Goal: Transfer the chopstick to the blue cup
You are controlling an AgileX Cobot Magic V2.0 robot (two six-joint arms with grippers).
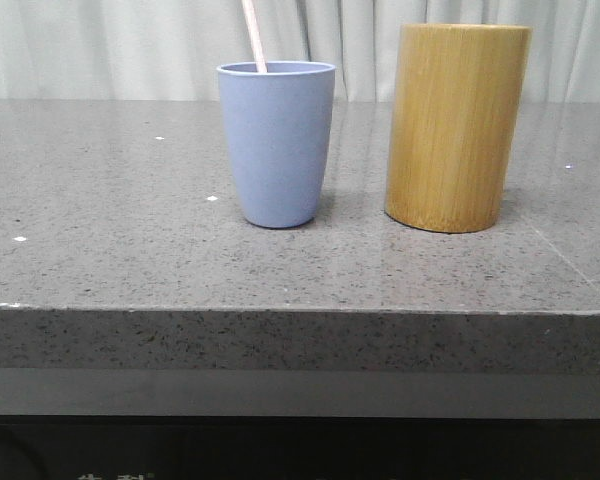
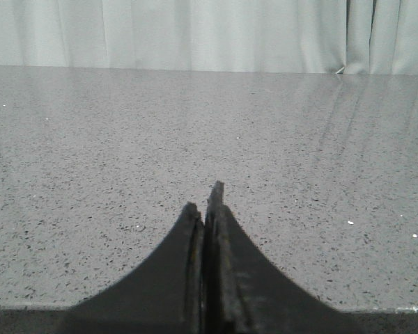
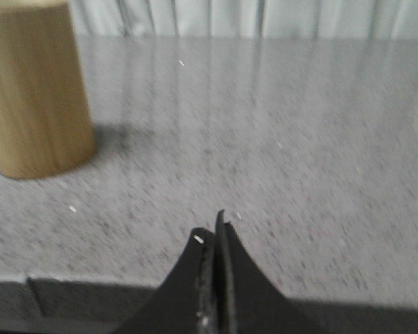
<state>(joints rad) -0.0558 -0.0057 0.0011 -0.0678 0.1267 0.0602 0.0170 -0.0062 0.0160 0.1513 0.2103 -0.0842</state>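
Observation:
The blue cup stands upright on the grey stone table, left of centre in the front view. A pale pinkish-tan chopstick stands inside it and leans against its rim, its top cut off by the frame. My left gripper is shut and empty, low over bare tabletop near the front edge. My right gripper is shut and empty, near the table's front edge, to the right of the bamboo cylinder. Neither gripper shows in the front view.
A tall yellow-brown bamboo cylinder stands right of the blue cup, a small gap between them. The grey speckled table has its front edge close to the camera. White curtains hang behind.

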